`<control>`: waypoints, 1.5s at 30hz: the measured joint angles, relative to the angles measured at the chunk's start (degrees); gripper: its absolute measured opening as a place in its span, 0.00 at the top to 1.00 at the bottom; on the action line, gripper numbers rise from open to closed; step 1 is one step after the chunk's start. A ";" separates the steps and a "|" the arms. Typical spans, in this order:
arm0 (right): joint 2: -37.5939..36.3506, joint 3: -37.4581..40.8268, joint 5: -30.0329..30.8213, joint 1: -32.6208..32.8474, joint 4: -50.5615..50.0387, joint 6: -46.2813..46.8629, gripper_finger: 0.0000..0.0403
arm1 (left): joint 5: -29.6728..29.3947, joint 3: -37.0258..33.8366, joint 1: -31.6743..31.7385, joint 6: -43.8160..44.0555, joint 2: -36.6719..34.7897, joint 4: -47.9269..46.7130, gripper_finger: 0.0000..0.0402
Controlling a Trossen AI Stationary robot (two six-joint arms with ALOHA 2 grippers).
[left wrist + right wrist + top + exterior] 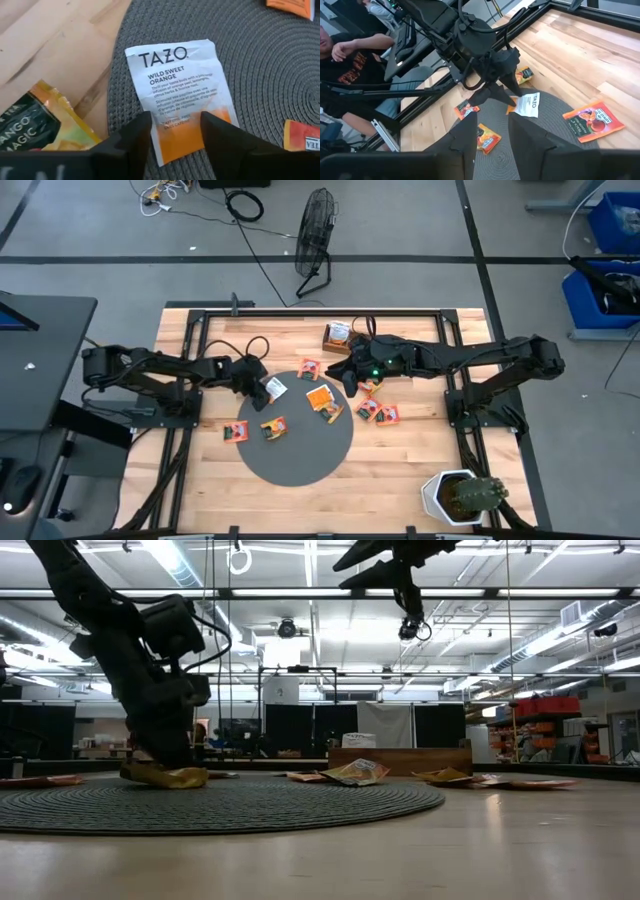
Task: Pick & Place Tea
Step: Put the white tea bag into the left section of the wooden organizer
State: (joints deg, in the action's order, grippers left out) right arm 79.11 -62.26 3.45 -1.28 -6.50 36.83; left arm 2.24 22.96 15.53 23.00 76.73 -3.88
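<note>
A grey round disc (300, 455) lies mid-table. Several small tea packets, mostly orange, lie flat on it (320, 397) and beside it on the wood (236, 431) (387, 415). A white TAZO packet (180, 80) with an orange end lies flat on the disc's left far part (273, 388). My left gripper (176, 117) is open and low over it, with one finger on either side of that orange end. My right gripper (493, 122) is open and empty. It is raised high over the disc's far right edge (350, 383). My left gripper comes down on the white packet's orange end (175, 135) from above, slanting from the table's left, fingers apart. One finger (220, 140) covers a corner of that end. Whether the fingertips touch the packet I cannot tell. The packet lies flat on the disc.
A yellow mango packet (45, 125) lies at the disc's edge beside my left gripper. A small wooden box (338, 337) stands at the far edge. A potted cactus (460, 495) stands at the near right corner. A person (350, 55) sits beyond the table's left side.
</note>
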 joint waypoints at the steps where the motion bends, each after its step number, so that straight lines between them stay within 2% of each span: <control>1: 0.00 0.00 0.01 0.00 0.00 -0.03 0.71 | -0.26 0.00 0.00 0.00 0.00 0.02 0.62; 13: 0.00 0.00 0.17 0.00 -0.53 -1.32 0.71 | 0.11 -0.04 0.00 0.13 0.02 0.65 0.98; 26: -0.02 0.00 0.17 0.00 -0.14 -1.60 0.71 | 0.33 7.36 -0.36 -1.45 0.16 0.32 0.99; 33: -0.02 0.00 -2.33 -2.39 -0.15 3.89 0.71 | -0.26 14.15 -3.37 -5.62 0.09 0.50 0.99; 39: -0.04 0.00 -3.38 -4.55 0.04 3.18 0.71 | -6.31 20.32 -7.19 -11.86 0.09 0.55 0.99; 45: -0.09 0.00 -7.14 -7.20 -2.58 4.62 0.70 | -16.31 26.75 -11.27 -17.89 0.02 0.58 0.99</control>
State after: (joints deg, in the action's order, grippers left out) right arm 79.02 -62.26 -3.69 -8.48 -9.08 41.45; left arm -14.07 49.71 4.26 5.11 76.75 -3.30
